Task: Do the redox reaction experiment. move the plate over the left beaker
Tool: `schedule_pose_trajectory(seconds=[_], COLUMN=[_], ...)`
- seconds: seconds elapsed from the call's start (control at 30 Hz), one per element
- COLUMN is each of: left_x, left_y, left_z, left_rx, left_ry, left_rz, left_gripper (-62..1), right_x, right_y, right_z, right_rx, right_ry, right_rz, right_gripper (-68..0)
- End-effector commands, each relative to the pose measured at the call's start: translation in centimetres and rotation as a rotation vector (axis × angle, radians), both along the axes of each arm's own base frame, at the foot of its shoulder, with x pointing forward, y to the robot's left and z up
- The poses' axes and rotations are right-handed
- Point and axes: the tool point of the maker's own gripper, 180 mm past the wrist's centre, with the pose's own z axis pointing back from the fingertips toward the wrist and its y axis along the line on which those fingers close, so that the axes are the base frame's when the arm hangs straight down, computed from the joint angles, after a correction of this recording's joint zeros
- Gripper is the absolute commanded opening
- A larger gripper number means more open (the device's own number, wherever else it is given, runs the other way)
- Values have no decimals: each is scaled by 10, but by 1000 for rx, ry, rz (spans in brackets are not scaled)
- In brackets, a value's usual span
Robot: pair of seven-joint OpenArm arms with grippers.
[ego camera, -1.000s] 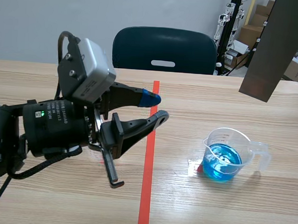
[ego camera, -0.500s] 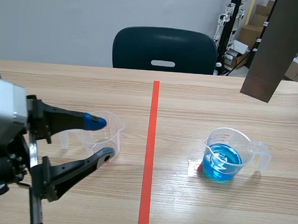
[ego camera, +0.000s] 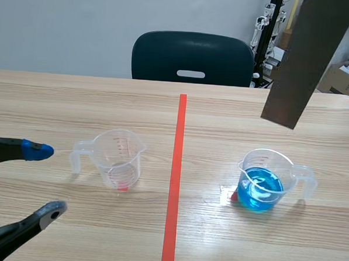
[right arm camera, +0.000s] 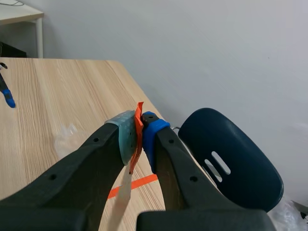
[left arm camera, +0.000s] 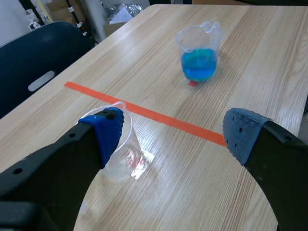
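The plate (ego camera: 307, 55) is cut off by the top edge around 1 o'clock, and in the left wrist view the empty beaker (left arm camera: 127, 159) is partly covered by a finger (left arm camera: 103, 134) of the left gripper (left arm camera: 174, 130).

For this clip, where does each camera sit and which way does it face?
Scene view: between the arms, facing across the table toward the chair; the open left jaws show low, the plate high.
Left wrist view: above the left jaws, looking down between them at the clear beaker and blue beaker.
Right wrist view: raised, looking past the right jaws, shut on the plate, toward chair and wall.
Shared: scene and left wrist views both show both beakers and the tape line.
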Motion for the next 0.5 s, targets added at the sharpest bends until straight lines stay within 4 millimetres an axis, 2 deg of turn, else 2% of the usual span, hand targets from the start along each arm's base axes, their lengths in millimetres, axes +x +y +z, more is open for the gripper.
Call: schedule_pose_trajectory(seconds=[0.0,0.07,0.23,0.47], left_x=[-4,-8,-14,-28], left_y=[3,9,27,45], left_z=[8,12,21,35], left_rx=[-32,-57,-114,-176], left_ry=[-12,2,29,33], left_rz=[-1,12,71,119], left_gripper=[-156,-142,-36,-34], right_x=[-1,-2,6,12], right_y=[8,15,30,53], right_z=[13,11,9,15], right_rx=[13,12,15,37], right_ry=[-44,-46,-69,-95], right_rz=[29,52,52,86], right_gripper=[-673,-673,-673,-673])
